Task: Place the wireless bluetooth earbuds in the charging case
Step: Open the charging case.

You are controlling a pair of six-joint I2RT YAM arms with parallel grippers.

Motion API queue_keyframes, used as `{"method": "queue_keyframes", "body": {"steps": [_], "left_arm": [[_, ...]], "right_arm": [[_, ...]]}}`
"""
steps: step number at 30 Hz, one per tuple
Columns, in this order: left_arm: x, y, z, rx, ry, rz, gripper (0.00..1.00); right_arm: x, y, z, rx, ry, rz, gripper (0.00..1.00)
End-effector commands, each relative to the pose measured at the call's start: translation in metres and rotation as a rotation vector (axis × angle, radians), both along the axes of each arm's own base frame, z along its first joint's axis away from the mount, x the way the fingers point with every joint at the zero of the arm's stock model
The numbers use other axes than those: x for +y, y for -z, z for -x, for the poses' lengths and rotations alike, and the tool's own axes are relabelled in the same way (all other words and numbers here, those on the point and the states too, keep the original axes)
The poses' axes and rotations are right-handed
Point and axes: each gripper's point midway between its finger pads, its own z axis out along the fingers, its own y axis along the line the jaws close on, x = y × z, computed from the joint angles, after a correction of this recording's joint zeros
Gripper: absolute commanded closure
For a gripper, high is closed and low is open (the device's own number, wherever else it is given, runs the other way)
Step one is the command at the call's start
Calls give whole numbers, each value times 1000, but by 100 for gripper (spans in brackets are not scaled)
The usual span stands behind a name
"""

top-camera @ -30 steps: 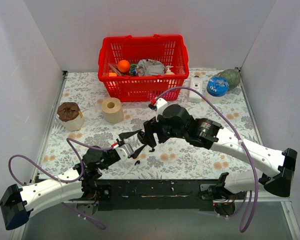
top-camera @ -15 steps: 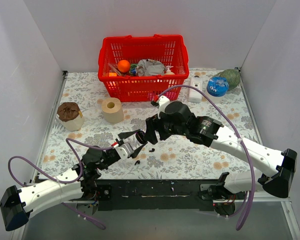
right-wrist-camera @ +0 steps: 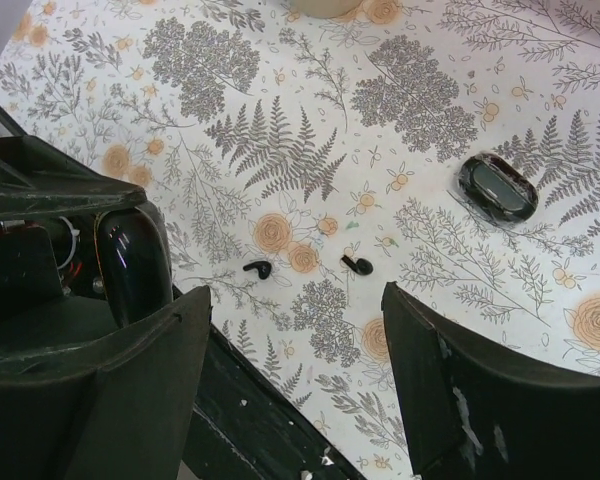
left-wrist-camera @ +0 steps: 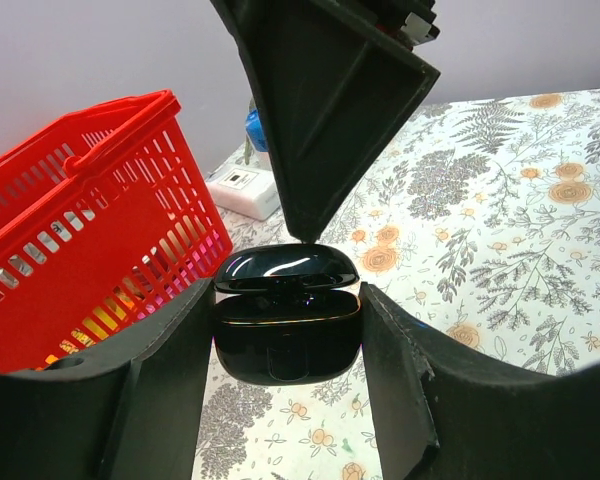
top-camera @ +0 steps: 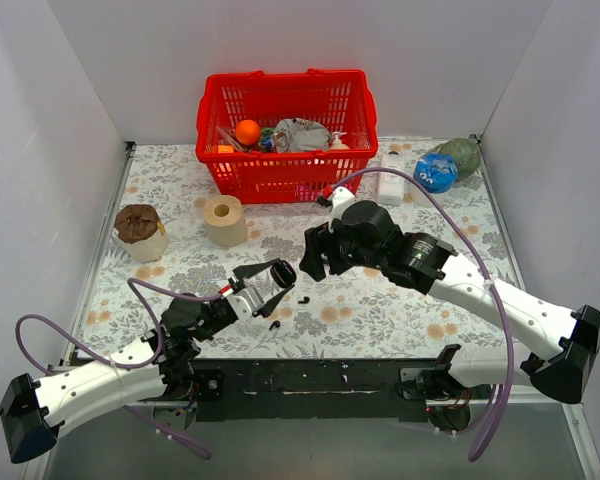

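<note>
Scene: top view showed two robot arms at the near edge of a floral-print table (top-camera: 180,180), w/ white walls round it.
L gripper (left-wrist-camera: 286,310): clamped on the charging case (top-camera: 284,272), one finger on each side, the case held up off the table.
Case: glossy black. In the L wrist view the lid looked raised a little, w/ a dark gap above the base. Whether the sockets were empty: not visible.
R gripper (right-wrist-camera: 295,300): fingers apart, nothing between them. It hovered just beside and above the case.
First earbud (right-wrist-camera: 257,267): lay on the table below the R gripper, near the front edge.
Second earbud (right-wrist-camera: 357,264): also on the table, near the first, not touching it.
Step in hand (judged): R gripper to go back to the case in the L gripper; neither bud was in the case yet.
Doing it well: come in to the case, fingers astride it, and close gently, since it's small & could skid away. L gripper should hold the case steady, opening upward, so the bud can go stem-first into its socket.
Background: red basket (top-camera: 285,130), tan tape roll (top-camera: 223,220), white power strip (top-camera: 392,187).
Writing/brands: none legible on the case, buds or anything else.
</note>
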Motion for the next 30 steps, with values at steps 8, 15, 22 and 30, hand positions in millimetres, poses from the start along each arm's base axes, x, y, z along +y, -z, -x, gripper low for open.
{"method": "queue_keyframes", "body": {"steps": [8,15,22,30], "left_arm": [[0,-18,2,-25,3,47,100],[-1,-16,1,-20,3,41,100],[-2,-16,0,-18,0,40,100],[0,-16,1,-18,2,42,100]], "right_arm": [[18,-58,15,-91,-113,-228,14],[36,-47,24,-82,-182,-157,15],[43,-35,21,-84,-164,-78,17],[33,-26,4,-91,-60,-11,22]]}}
